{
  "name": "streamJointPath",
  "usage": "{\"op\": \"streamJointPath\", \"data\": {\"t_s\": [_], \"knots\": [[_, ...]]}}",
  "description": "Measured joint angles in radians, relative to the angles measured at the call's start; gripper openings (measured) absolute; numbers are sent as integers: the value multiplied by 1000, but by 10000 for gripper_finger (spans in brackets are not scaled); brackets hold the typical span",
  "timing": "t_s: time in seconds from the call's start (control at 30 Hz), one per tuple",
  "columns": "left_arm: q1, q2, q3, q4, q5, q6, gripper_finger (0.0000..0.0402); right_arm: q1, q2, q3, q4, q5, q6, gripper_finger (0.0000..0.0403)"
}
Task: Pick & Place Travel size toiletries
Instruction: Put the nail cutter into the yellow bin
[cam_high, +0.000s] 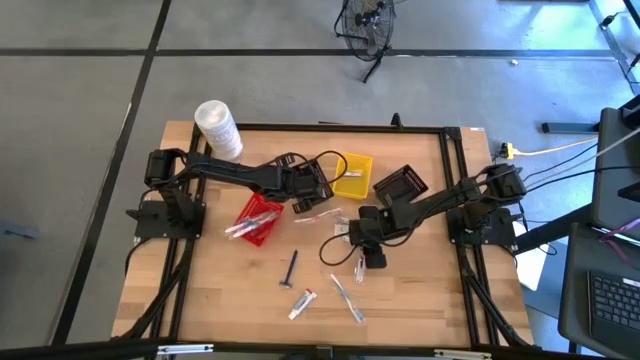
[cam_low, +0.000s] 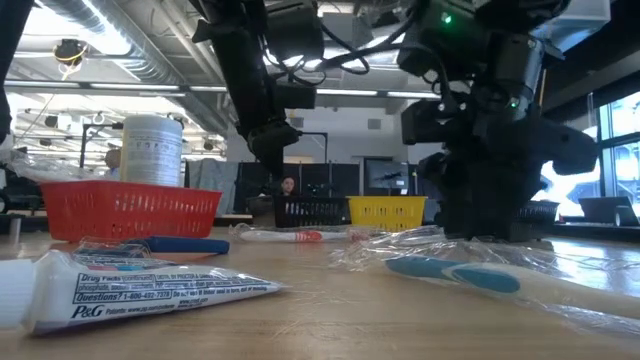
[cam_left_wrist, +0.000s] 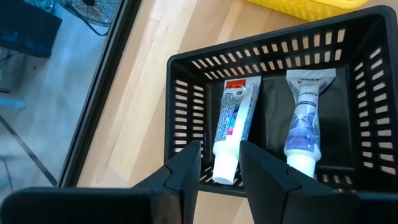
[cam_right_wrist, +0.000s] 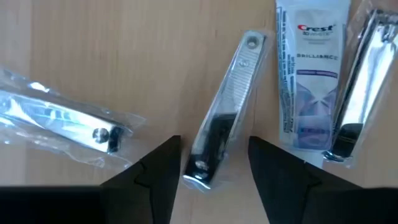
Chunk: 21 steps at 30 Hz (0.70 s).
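Right wrist view: right gripper (cam_right_wrist: 211, 163) part open, empty, straddles wrapped nail clipper (cam_right_wrist: 222, 113); clipper long axis runs between fingers, toothpaste tube (cam_right_wrist: 311, 74) just beside clipper.

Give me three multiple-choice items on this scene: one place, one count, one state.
1. Where do the toothpaste tubes under the left gripper lie? A black basket; B yellow basket; C bare table.
2. How many nail clippers show in the right wrist view? A one; B three; C five.
3. The right gripper has its jaws: A open; B shut on a tube; C shut on a basket.
Key: 1A, both tubes lie within the black walls; 2B, three wrapped clippers show; 3A, the jaws stand apart above the middle clipper.
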<state>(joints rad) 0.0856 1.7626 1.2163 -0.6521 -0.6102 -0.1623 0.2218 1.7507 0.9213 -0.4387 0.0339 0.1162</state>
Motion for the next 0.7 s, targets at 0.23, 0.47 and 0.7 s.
{"op": "streamJointPath", "data": {"t_s": [0.23,0.47,0.7], "knots": [[0,0,0,1,0,-11,106,2,25,4,1,11,-46,135],[0,0,0,2,0,-11,106,0,-2,-2,29,-34,-128,62],[0,0,0,2,0,-10,106,0,-15,110,-89,30,-298,82]]}}
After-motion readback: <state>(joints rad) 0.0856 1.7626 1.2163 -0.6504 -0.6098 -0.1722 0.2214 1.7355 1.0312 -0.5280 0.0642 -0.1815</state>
